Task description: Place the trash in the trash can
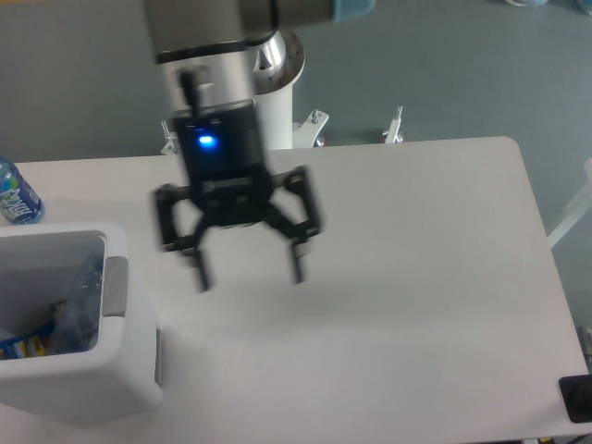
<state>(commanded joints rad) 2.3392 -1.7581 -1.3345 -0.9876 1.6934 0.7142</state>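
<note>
Gripper (248,270) hangs above the white table (416,277), fingers spread apart and holding nothing.

The arm comes down from the top edge, its wrist tilted well off straight down, slightly blurred. The white trash can (92,370) stands at the left, with a flattened clear bottle (81,301) inside. A blue-labelled water bottle (17,194) stands behind it.
</note>
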